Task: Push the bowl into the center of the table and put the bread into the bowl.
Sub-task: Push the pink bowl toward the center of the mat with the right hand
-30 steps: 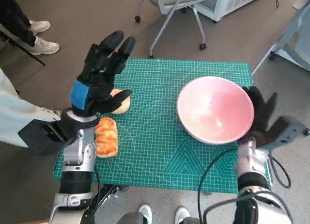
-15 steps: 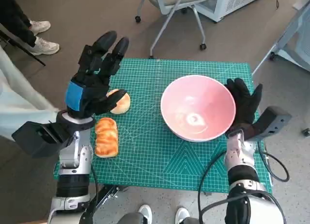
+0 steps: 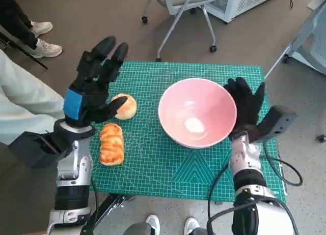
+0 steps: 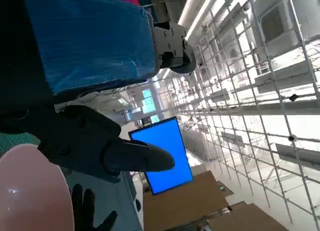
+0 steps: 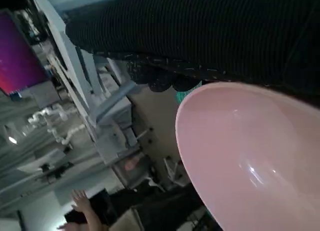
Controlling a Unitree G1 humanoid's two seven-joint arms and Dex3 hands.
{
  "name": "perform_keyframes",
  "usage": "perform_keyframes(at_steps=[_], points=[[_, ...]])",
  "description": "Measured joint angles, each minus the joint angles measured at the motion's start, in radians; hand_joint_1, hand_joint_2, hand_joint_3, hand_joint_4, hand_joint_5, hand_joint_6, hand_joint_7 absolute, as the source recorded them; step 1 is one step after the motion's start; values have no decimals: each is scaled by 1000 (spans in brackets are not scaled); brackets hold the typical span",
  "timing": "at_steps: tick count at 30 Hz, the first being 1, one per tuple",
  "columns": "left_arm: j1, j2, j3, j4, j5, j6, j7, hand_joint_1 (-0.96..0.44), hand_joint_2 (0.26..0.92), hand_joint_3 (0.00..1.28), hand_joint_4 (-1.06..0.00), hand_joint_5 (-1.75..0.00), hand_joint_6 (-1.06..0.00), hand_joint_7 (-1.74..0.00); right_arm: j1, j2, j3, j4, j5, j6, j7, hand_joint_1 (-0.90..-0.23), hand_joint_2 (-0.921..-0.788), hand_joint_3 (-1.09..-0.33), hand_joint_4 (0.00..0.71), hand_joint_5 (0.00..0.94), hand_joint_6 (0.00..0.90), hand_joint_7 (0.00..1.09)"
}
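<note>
My right hand (image 3: 248,109) presses flat, fingers spread, holding nothing, against the pink bowl (image 3: 197,112), which sits just right of the mat's (image 3: 153,164) middle. I should push low and slow so it doesn't tip. Left hand (image 3: 90,87) hovers open over the round bread (image 3: 125,106)

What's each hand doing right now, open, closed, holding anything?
Left hand: open, fingers spread, raised above the table, holding nothing.
Right hand: open, flat against the pink bowl, not gripping it.

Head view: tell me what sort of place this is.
Probably a lab or office workspace: a green cutting mat covers the small table, a wheeled chair stands on the plain floor, and white equipment sits behind.
</note>
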Motion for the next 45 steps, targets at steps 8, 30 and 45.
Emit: perform_keyframes(at_steps=[8,30,45], points=[[11,0,6,-3,-1,-9,0,-539,921,304,-173,-2,1,-474,-24,28,17,4,-18,10,-1,-554,-921,-891,143,4,196,225],[26,2,15,-22,-10,-11,8,-521,921,307,-191,-9,-13,-457,-55,49,-16,7,-12,33,8,-561,-921,-873,140,0,206,206],[24,-4,5,-16,-3,-11,11,-524,921,310,-180,-1,-12,-458,-51,-20,48,-30,-81,-118,19,-577,-921,-900,134,0,201,198]])
